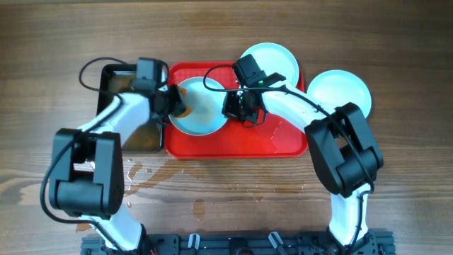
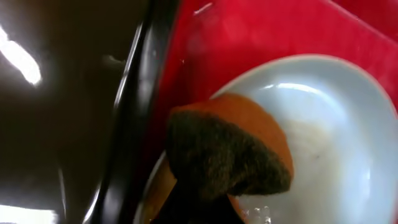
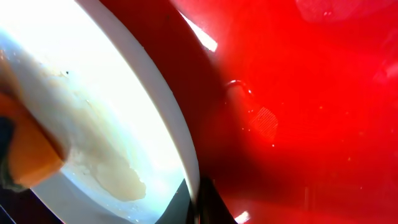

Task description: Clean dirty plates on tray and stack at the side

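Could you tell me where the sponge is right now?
In the overhead view, the sponge rests on the plate's left edge at the red tray's left end, in the left gripper.

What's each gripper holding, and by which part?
The left gripper holds the orange sponge by its near end, on the plate; the right gripper pinches that plate's rim opposite the sponge.

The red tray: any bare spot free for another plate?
The tray's right-hand part, bordered by the left plate, the rear plate and the rim, is bare but wet. Around the left plate it's crowded: sponge, left gripper, right gripper.
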{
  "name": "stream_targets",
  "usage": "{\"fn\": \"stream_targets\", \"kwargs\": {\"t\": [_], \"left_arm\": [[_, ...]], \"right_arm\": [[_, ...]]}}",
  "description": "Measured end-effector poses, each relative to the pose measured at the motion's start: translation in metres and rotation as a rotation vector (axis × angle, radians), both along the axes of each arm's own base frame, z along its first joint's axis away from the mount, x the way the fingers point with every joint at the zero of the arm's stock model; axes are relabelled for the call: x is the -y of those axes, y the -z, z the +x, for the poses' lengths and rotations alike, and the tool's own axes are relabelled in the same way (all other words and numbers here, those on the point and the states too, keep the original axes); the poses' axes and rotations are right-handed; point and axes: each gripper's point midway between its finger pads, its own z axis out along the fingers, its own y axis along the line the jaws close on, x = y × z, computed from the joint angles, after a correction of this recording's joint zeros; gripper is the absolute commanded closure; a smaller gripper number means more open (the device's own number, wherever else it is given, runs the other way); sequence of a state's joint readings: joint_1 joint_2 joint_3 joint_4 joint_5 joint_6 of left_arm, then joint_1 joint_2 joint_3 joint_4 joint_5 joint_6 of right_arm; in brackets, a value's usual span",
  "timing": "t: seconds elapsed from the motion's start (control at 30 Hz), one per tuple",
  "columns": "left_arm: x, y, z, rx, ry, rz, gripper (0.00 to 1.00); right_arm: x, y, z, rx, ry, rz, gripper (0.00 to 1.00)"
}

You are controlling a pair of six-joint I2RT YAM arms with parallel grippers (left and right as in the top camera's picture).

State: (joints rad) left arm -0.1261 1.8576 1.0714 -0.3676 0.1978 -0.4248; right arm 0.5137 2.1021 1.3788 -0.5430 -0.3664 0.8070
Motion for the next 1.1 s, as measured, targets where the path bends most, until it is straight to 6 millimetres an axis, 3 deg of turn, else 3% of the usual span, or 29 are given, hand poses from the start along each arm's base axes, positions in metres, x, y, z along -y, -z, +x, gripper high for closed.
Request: {"fn": "stream_targets", "kwargs": {"t": [0.07,0.17,0.27,0.43,0.53,0.57,0.63,0.83,0.97,1.03,1.1], "left_arm": [[0.002,-0.016,0.005,-0.036,-0.004,-0.062,0.96],[0.016,-0.057,0.020,-0.035,0.024,-0.159,0.96],[0.027,-0.091,0.016,-0.059,0.049,-0.206,0.96],[0.023,-0.150,-0.009,-0.037,0.045,-0.232,0.96],[0.007,-0.172,-0.023,-0.021,0.027,-0.228,0.96],[-0.001,-0.173,-0.026,-0.026,0.017,-0.223,0.96],[-0.013,-0.170,-0.030,-0.048,0.000,-0.205,0.96],[-0.031,-0.165,-0.029,-0.044,-0.026,-0.132,0.96],[-0.033,-0.164,-0.029,-0.043,-0.029,-0.118,0.95],[-0.036,-0.163,-0.029,-0.043,-0.032,-0.106,0.95],[-0.037,-0.163,-0.028,-0.041,-0.035,-0.098,0.95]], "right_arm": [[0.000,0.000,0.000,0.000,0.000,0.000,0.96],[0.000,0.000,0.000,0.000,-0.001,0.000,0.96],[-0.002,-0.001,0.004,0.025,-0.008,0.011,0.96],[-0.010,-0.003,0.021,0.120,-0.036,0.041,0.62],[-0.013,-0.008,0.032,0.174,-0.036,0.047,0.60],[-0.013,-0.009,0.034,0.183,-0.034,0.047,0.61],[-0.013,-0.010,0.040,0.210,-0.027,0.041,0.96],[-0.007,-0.001,0.036,0.205,-0.051,0.008,0.96],[0.004,-0.003,0.020,0.159,-0.085,-0.040,0.96],[0.023,-0.014,0.010,0.160,-0.090,-0.122,0.96],[0.043,-0.049,0.010,0.234,-0.082,-0.202,0.96]]}}
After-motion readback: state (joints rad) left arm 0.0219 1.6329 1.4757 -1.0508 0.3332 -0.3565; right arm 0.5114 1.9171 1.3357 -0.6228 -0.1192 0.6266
